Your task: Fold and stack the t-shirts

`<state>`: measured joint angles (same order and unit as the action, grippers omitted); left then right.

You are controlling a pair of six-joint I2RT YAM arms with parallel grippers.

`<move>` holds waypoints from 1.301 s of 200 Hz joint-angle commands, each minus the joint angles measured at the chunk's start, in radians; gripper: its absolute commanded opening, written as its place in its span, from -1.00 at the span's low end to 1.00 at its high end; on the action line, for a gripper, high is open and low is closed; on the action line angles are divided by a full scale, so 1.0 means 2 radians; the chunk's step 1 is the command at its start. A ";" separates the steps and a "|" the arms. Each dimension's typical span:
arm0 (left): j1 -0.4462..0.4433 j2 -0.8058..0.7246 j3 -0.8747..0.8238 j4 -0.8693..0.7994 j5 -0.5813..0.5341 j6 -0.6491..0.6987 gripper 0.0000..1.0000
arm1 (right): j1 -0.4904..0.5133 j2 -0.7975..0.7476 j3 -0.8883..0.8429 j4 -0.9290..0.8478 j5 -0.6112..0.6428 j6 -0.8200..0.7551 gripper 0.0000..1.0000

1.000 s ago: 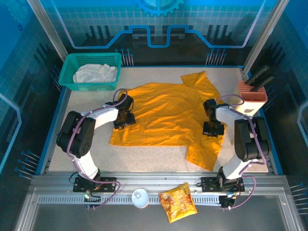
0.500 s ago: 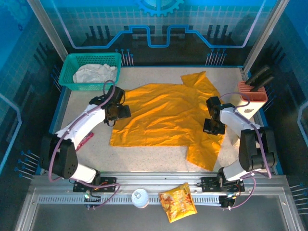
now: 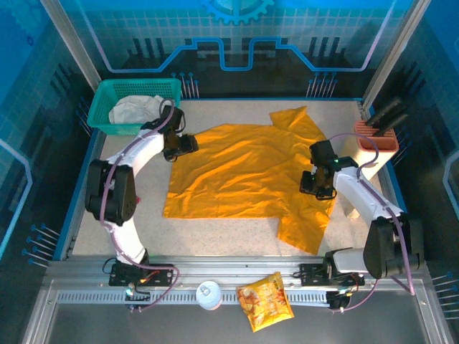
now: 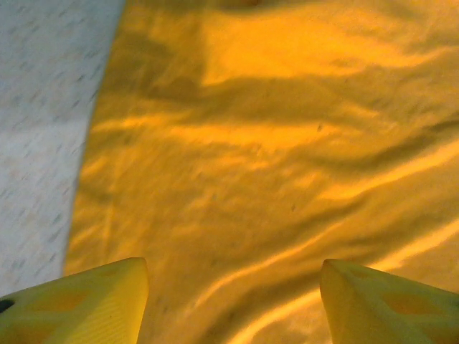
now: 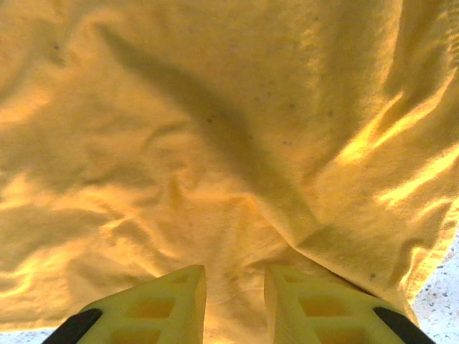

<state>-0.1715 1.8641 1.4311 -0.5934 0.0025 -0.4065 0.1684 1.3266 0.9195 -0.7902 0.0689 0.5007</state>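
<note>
- Mustard shirt (image 3: 244, 172): spread flat mid-table, long axis left to right.
- White shirt (image 3: 133, 109): in basket (image 3: 136, 84).
- Left gripper (image 3: 183, 145): jaws wide apart, above the far left corner.
- Right gripper (image 3: 319, 183): jaws narrowly parted, above the right end.

Shining evenly and brightly from above onto the table (image 3: 237, 236), tinting the surrounding walls (image 3: 43, 64) blue. Blurring slightly in the left wrist view, smearing the weave of the yellow shirt (image 4: 272, 158). Throwing a dark diagonal shadow across that shirt in the right wrist view, glaring on creases toward the right edge.
</note>
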 commanded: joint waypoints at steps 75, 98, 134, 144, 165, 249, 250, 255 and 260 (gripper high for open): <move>-0.017 0.241 0.288 -0.106 -0.068 0.201 0.58 | 0.008 -0.015 -0.010 0.002 -0.028 -0.009 -0.40; -0.029 0.283 0.335 -0.140 -0.093 0.247 0.60 | 0.008 -0.011 -0.007 0.001 -0.029 -0.011 -0.40; -0.044 0.331 0.389 -0.170 -0.154 0.295 0.62 | 0.008 -0.005 -0.002 0.002 -0.033 -0.012 -0.40; -0.046 0.338 0.398 -0.172 -0.162 0.301 0.62 | 0.008 -0.004 0.000 0.002 -0.035 -0.012 -0.40; -0.051 0.340 0.397 -0.168 -0.169 0.307 0.42 | 0.009 -0.004 0.000 0.003 -0.037 -0.012 -0.40; -0.107 0.232 0.295 -0.109 -0.263 0.297 -0.83 | 0.009 -0.027 -0.001 -0.001 -0.039 -0.012 -0.40; -0.108 0.231 0.293 -0.108 -0.265 0.296 -0.83 | 0.009 -0.027 -0.001 -0.001 -0.039 -0.012 -0.40; -0.115 0.219 0.282 -0.104 -0.278 0.292 -0.85 | 0.009 -0.027 -0.002 -0.001 -0.039 -0.012 -0.40; -0.123 0.206 0.270 -0.100 -0.290 0.290 -0.85 | 0.009 -0.029 -0.003 0.000 -0.040 -0.012 -0.40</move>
<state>-0.3531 2.4229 2.0449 -0.8223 -0.4385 0.1902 0.1703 1.2976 0.9089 -0.7841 0.0132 0.4896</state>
